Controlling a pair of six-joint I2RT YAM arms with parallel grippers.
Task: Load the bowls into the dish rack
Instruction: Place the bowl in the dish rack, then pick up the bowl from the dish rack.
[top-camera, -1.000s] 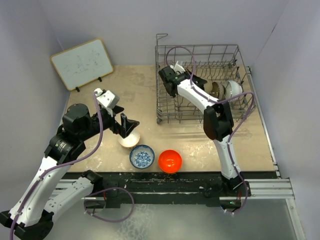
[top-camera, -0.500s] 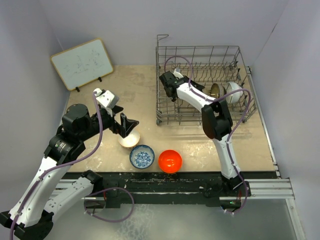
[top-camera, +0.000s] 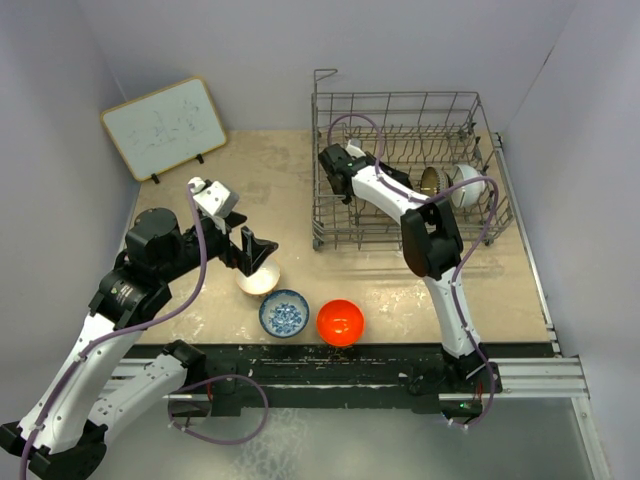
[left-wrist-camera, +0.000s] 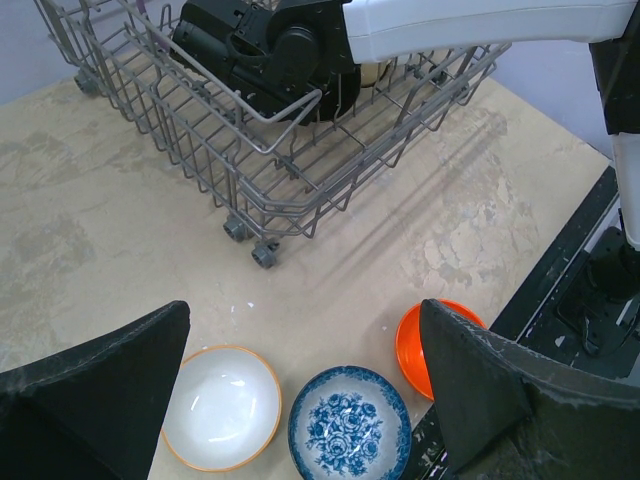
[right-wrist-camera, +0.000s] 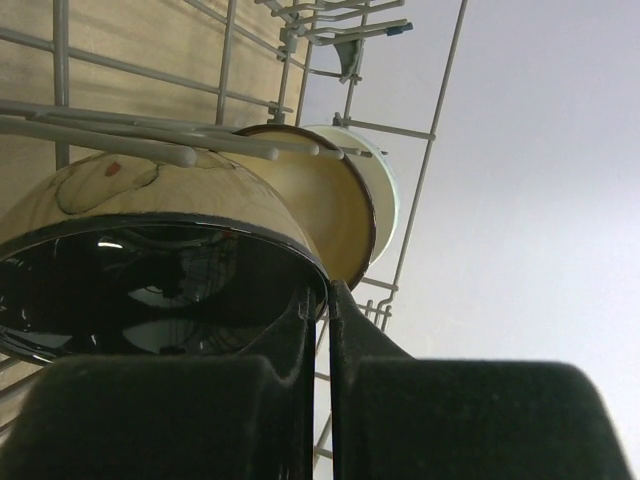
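The grey wire dish rack (top-camera: 400, 100) stands at the back right. Inside it my right gripper (top-camera: 335, 175) is shut on the rim of the glossy black bowl (right-wrist-camera: 150, 290), one finger inside and one outside, near the rack's middle. To the right of that bowl on edge stand the brown-rimmed bowl (right-wrist-camera: 330, 215) and a white bowl (right-wrist-camera: 385, 190). My left gripper (left-wrist-camera: 303, 312) hangs open above three bowls resting on the table: a cream orange-rimmed bowl (left-wrist-camera: 220, 405), the blue-and-white bowl (left-wrist-camera: 350, 420) and the orange-red bowl (left-wrist-camera: 412, 350).
A white board (top-camera: 165, 127) leans at the back left. The rack (left-wrist-camera: 250, 190) sits on small wheels, with its loop handle at the far left corner. The black front rail (top-camera: 400, 350) runs just below the three loose bowls.
The right gripper with the black bowl has shifted slightly toward the near left inside the rack. The left arm and the three table bowls have not moved.
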